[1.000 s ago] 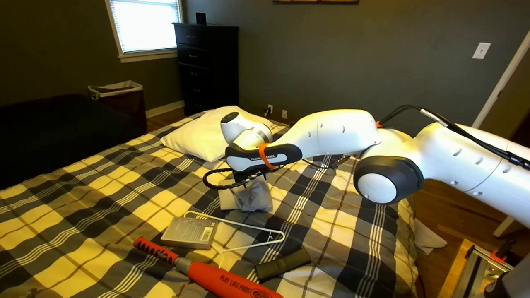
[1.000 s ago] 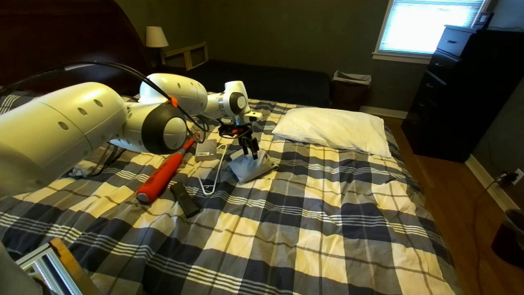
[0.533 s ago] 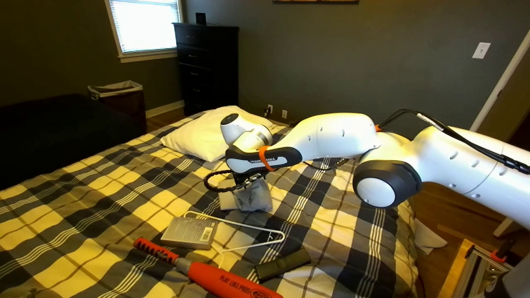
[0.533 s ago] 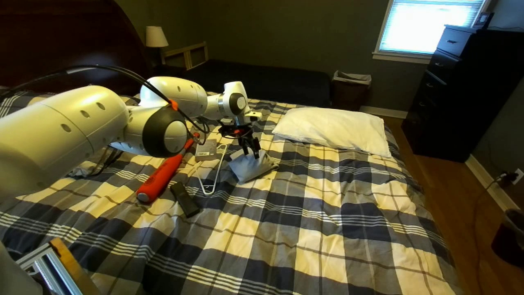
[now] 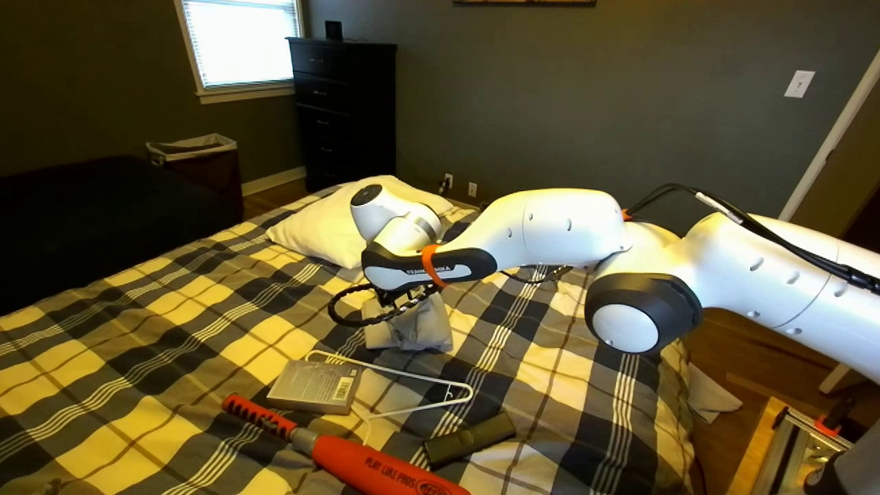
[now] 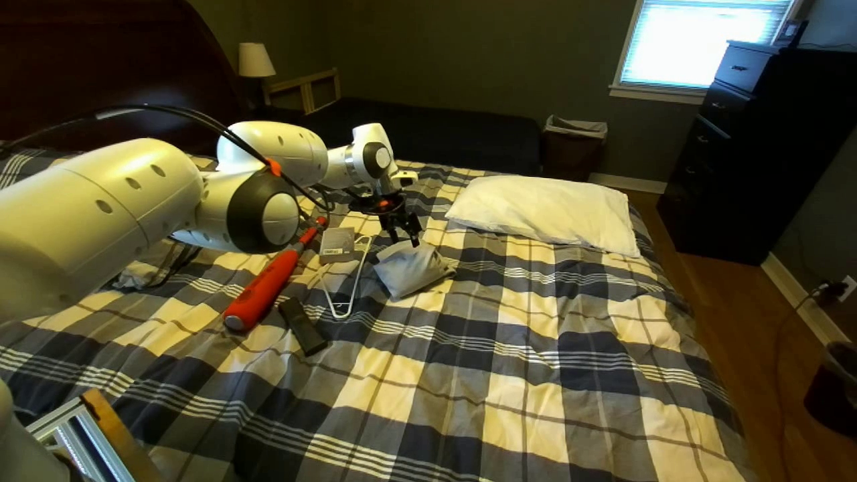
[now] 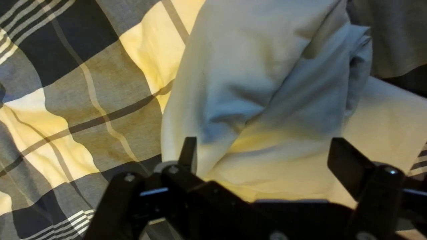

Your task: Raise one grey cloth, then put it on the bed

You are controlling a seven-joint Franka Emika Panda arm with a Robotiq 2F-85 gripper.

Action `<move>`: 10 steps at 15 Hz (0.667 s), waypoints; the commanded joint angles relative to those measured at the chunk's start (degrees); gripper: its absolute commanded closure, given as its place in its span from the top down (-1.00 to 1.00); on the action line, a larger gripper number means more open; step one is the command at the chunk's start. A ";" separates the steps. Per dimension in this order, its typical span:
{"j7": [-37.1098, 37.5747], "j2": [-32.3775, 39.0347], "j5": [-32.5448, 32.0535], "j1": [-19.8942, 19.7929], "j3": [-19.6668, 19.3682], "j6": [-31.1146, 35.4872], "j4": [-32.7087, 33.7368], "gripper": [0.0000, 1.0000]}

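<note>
A crumpled, folded grey cloth lies on the plaid bed (image 6: pixel 535 402). The cloth shows in both exterior views (image 5: pixel 425 331) (image 6: pixel 412 273) and fills the middle of the wrist view (image 7: pixel 267 66). My gripper is open with nothing between its fingers; it hovers just over the far edge of the cloth in an exterior view (image 6: pixel 405 239). In the wrist view the two fingertips (image 7: pixel 263 148) stand wide apart with cloth below them. In an exterior view the arm's wrist hides the fingers and part of the cloth.
Beside the cloth lie a white hanger (image 6: pixel 345 309), a grey box (image 6: pixel 337 244), a red bat (image 6: pixel 264 288) and a black remote-like object (image 6: pixel 302 327). A white pillow (image 6: pixel 549 211) lies beyond the cloth. A dark dresser (image 6: pixel 723 147) stands off the bed.
My gripper has risen a little and tilted. The cloth stays where it was.
</note>
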 commanded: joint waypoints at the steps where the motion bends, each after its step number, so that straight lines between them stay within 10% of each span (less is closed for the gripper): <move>1: -0.25 0.00 0.00 -0.13 -0.05 -0.45 0.04 1.00; 10: 12.22 1.99 3.03 -0.35 0.83 2.40 1.66 1.00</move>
